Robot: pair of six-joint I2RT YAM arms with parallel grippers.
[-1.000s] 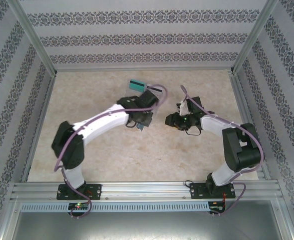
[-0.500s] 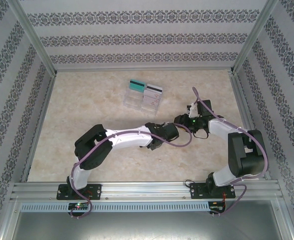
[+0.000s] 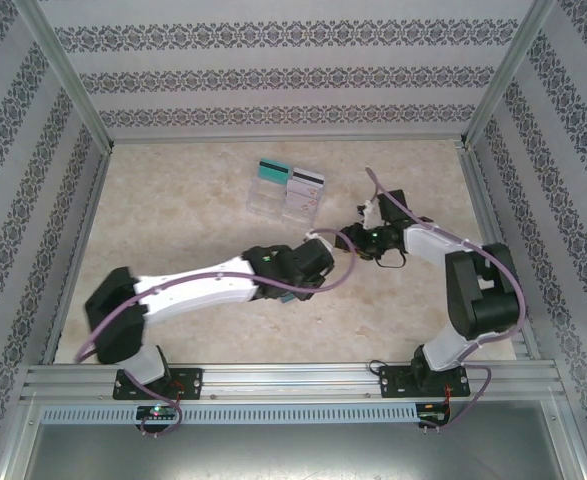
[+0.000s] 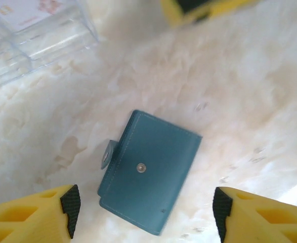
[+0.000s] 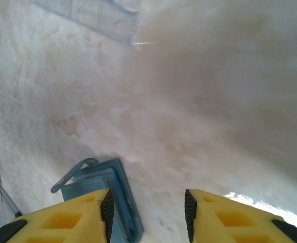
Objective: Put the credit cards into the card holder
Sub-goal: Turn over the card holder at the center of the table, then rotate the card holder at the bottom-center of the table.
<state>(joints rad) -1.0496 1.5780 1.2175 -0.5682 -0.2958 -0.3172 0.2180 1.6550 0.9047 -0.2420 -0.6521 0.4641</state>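
At the counter's near edge, arm bases: both bolted to a metal rail; the left arm reaches out towards mid-counter (image 3: pixel 173 230), the right arm bends in to meet it.
Left claw (image 4: pixel 145 205): spread wide, pinching nothing, yellow fingers (image 4: pixel 70 207) pointing down at the counter.
Card holder (image 4: pixel 149 192): teal-blue, folded shut, lying flat on the counter in the gap seen between the left claw's fingers, apart from both.
Clasp tab (image 4: pixel 107 154): small and grey, sticking out from the card holder's left edge in the left wrist view.
Right claw (image 5: pixel 148 207): just beside the left claw, fingers parted, pinching nothing; the teal-blue card holder shows behind one finger and partly in the gap between them.
Clear trays (image 3: pixel 283 203): two, side by side, farther out on the counter, well apart from both claws.
Credit cards: teal-green card (image 3: pixel 270 170) at the far end of the left tray, pale card (image 3: pixel 306 181) at the far end of the right tray, each with a dark stripe; whether they lie inside or on top cannot be told.
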